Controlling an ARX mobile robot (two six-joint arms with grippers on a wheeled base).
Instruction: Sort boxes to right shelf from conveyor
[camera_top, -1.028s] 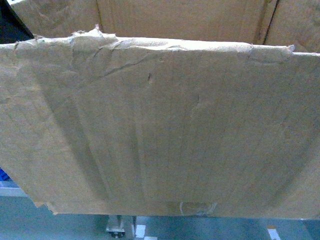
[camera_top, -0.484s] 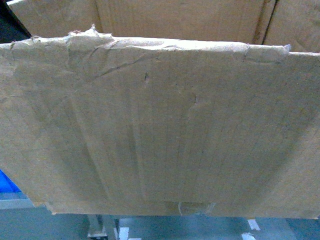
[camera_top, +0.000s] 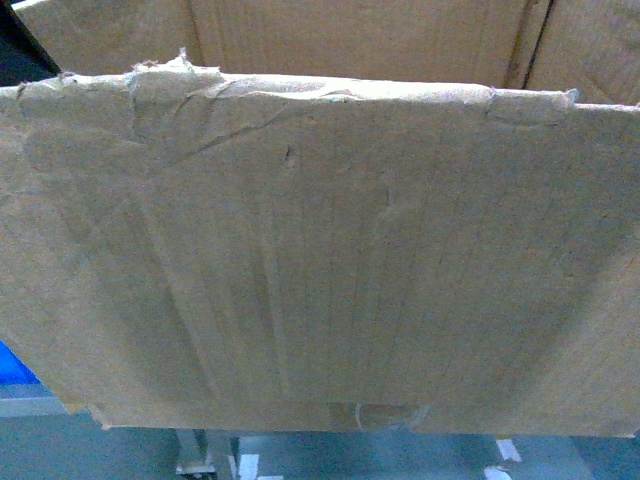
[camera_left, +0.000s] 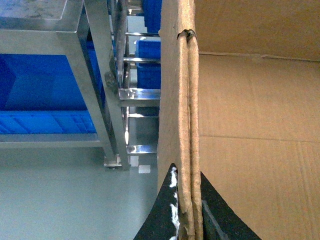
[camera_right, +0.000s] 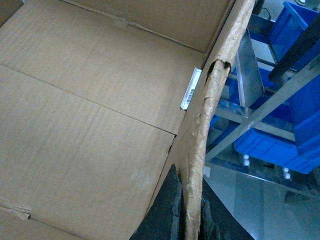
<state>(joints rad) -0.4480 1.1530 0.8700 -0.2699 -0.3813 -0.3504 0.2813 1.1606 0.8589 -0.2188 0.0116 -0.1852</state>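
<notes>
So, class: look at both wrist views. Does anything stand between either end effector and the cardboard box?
Nothing visible does. The left end effector is closed on the edge of one wall of the cardboard box, and the right end effector on the opposite wall, the cardboard sitting directly between the dark fingers.

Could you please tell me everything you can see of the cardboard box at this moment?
The cardboard box is large, brown and corrugated, open-topped with no flaps and ragged, torn upper edges. Its creased, scuffed near wall fills almost the whole head view, with a strip of tape at the bottom edge. Inside it looks empty, with a small white barcode label on one inner wall. The left gripper pinches one side wall's top edge and the right gripper the opposite wall's, dark fingers on either side of the cardboard.
</notes>
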